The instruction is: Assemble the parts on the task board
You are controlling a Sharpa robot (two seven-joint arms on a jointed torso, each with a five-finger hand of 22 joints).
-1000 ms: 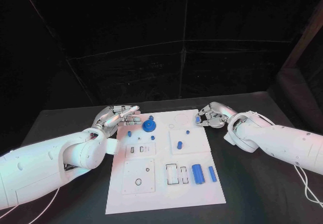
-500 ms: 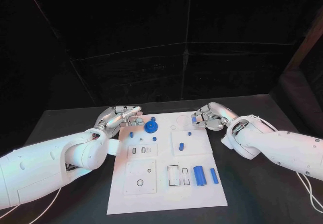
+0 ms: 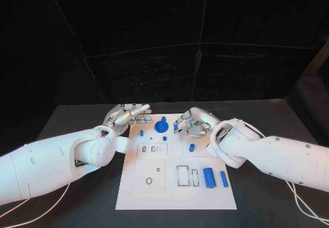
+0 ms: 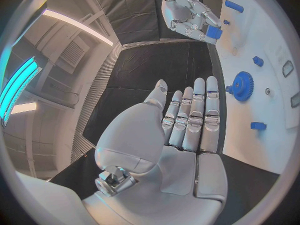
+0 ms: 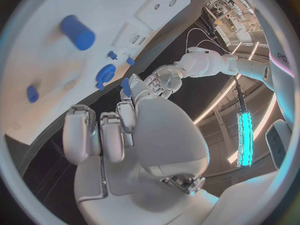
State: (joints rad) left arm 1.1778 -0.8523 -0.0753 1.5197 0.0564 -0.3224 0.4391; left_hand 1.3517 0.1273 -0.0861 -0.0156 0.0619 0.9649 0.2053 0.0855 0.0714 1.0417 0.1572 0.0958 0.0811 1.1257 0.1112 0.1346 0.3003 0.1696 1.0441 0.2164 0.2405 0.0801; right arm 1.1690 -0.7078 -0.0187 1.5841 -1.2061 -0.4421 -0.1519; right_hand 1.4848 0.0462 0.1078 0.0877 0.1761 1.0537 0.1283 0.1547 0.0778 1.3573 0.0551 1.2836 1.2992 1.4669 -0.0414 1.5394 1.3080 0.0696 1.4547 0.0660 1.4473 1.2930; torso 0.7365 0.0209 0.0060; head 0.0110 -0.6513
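- A small blue block-shaped part (image 4: 214,32) is pinched in the fingertips of the right hand (image 3: 191,124), held just above the far end of the white task board (image 3: 212,197), presumably for seating in a slot there.
- The left hand (image 3: 129,115) is kept empty with fingers straight and side by side at the board's far left corner, near the blue toothed gear (image 3: 161,126), apparently on standby.
- Two blue cylinders (image 3: 208,176) are left lying near the board's right edge, not yet assembled.
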